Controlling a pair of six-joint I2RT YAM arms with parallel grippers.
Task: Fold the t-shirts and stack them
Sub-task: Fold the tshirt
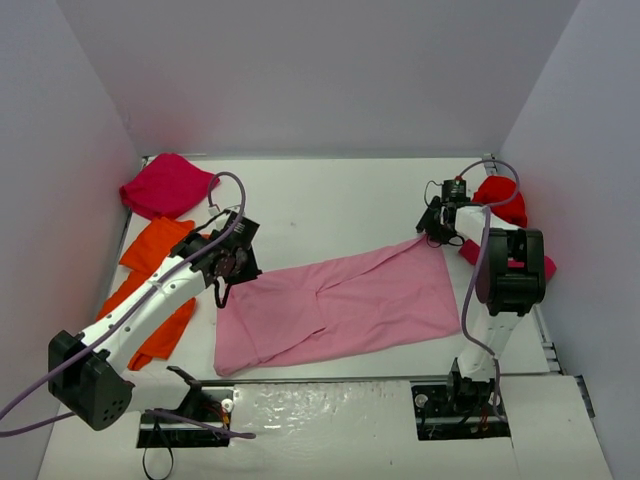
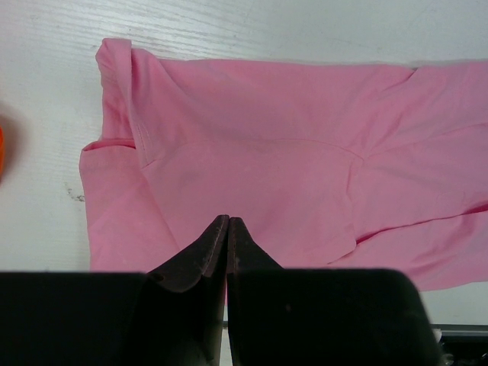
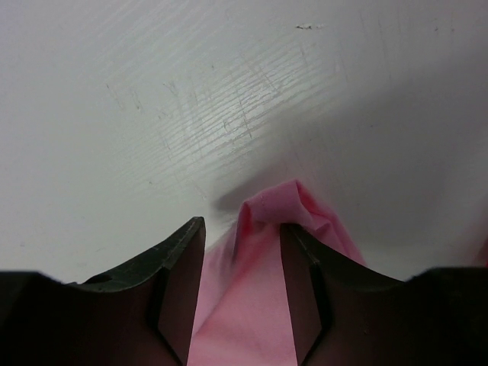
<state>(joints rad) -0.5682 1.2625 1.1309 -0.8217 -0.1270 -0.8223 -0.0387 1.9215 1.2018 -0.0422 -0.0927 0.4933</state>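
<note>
The right gripper is seen partly open, with a bunched corner of the light pink t-shirt lying between its jaws, unpinched; if only the fold's tip is caught, it may be pulled free. The left gripper is shut, the shirt spread just beyond its tips; no cloth is held.

— What do you see apart from the job itself?
— I see a white desk. A pale back wall and two side walls close it in on three sides.
— Is the surface clean?
— Not fully. My left wrist camera shows a small dark mark on it, and the right one shows fine scratches.
</note>
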